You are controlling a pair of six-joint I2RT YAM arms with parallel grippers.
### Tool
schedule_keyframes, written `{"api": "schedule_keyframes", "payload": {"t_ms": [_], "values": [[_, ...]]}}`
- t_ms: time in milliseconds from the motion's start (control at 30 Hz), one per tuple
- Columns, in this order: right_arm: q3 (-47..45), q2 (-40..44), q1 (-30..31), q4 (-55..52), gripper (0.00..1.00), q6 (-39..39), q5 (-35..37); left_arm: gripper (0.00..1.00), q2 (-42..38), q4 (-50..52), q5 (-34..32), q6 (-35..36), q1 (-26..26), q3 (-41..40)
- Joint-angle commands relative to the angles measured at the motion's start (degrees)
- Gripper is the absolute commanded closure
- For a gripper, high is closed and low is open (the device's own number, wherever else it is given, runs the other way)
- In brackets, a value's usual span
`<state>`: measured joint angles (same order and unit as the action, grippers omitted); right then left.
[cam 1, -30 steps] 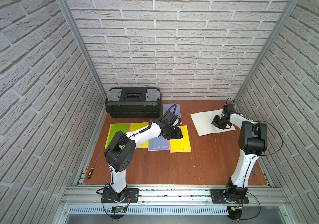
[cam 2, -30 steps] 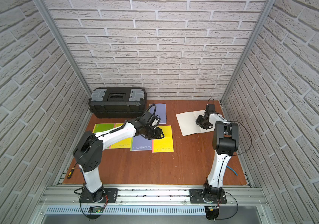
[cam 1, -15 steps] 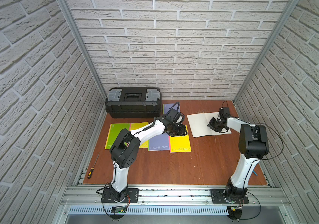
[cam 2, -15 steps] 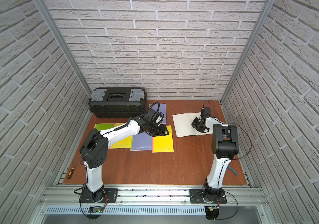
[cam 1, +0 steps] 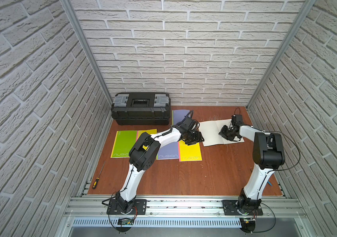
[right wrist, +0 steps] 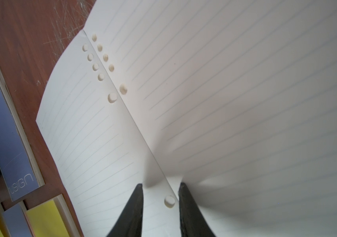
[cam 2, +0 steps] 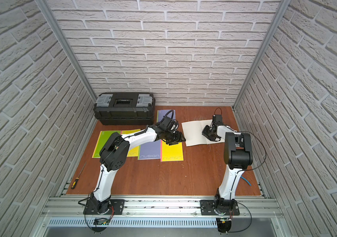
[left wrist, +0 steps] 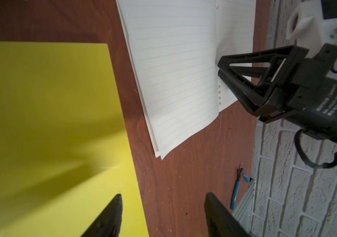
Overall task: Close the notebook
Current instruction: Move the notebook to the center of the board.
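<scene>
The notebook (cam 1: 210, 133) (cam 2: 193, 133) lies open at the back right of the table, its white lined pages facing up. My right gripper (cam 1: 225, 133) (cam 2: 206, 134) rests low over its spine. In the right wrist view the right gripper (right wrist: 160, 188) has a narrow gap between its fingertips; the fold and a punched hole show in that gap, and nothing is pinched. The page (right wrist: 245, 102) beside it bulges upward. My left gripper (cam 1: 195, 138) (left wrist: 163, 205) is open and empty, over the yellow notebook's (left wrist: 50, 123) edge, just short of the open notebook's (left wrist: 173, 71) near edge.
A black toolbox (cam 1: 141, 108) stands at the back left. Closed green (cam 1: 123, 143), purple (cam 1: 167, 150) and yellow (cam 1: 190, 151) notebooks lie side by side mid-table, another purple one (cam 1: 179, 117) lies behind them. A screwdriver (cam 1: 98, 178) lies at the left edge, blue pliers (left wrist: 238, 184) by the right wall.
My left gripper has swung right toward the open notebook and opened wider. My right gripper slid a little left along the pages, and the notebook shifted slightly.
</scene>
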<state>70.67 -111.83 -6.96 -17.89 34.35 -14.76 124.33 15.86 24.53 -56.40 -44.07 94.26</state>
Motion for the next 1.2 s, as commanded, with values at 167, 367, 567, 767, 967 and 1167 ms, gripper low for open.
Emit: {"api": "schedule_keyframes", "payload": {"t_ms": [167,367,567,767,967,1167], "values": [[-2.12,-0.30,0.70,-1.77,0.70,0.63,-1.06,0.35,2.97,-3.61,-0.35,-5.68,-1.61,3.51],[-2.21,-0.32,0.56,-1.53,0.70,0.48,-1.40,0.37,4.83,-2.92,-1.66,-8.47,-2.11,5.09],[-2.47,-0.05,0.55,-1.38,0.70,0.28,-1.44,0.39,6.71,0.29,-3.85,-8.52,-3.24,8.62],[-2.73,0.12,0.55,-1.27,0.70,0.19,-1.53,0.39,8.68,2.50,-4.98,-8.65,-3.91,11.70],[-2.82,0.12,0.46,-1.21,0.70,0.02,-1.53,0.39,9.42,5.34,-7.19,-8.54,-4.21,13.21],[-3.00,-0.05,0.49,-0.85,0.70,0.10,-1.70,0.39,10.47,7.27,-7.92,-8.64,-4.57,15.02]]}}
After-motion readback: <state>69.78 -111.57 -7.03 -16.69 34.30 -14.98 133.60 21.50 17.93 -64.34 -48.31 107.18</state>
